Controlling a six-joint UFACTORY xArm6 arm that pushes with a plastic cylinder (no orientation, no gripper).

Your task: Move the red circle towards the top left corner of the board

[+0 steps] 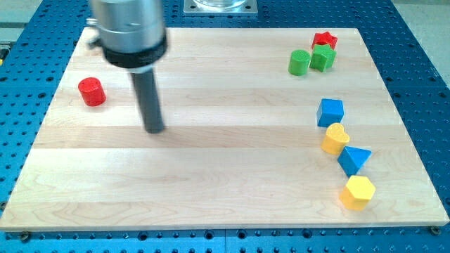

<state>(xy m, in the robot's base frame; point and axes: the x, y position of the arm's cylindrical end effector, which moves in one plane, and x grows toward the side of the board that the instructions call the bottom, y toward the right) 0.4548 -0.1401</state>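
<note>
Camera view, single frame: red circle (91,92) sits on the wooden counter (211,190) near the view's left edge, in the upper half, short of the top left corner. My tip (155,129) rests on the counter to the view's right of the red circle and slightly lower, apart from it, not touching. No pincer on this rig, so none to report as spread or pressed together; only the rod shows. Judged step: approach, push not yet begun. Next move calls for bringing my tip below and right of the red circle, then pushing up and left. At the view's right, well apart: red star (325,39), green circle (299,62), green star (323,58), blue cube (330,112), yellow block (335,138), blue triangle (354,159), yellow hexagon (358,192). No brands, labels or writing legible.
</note>
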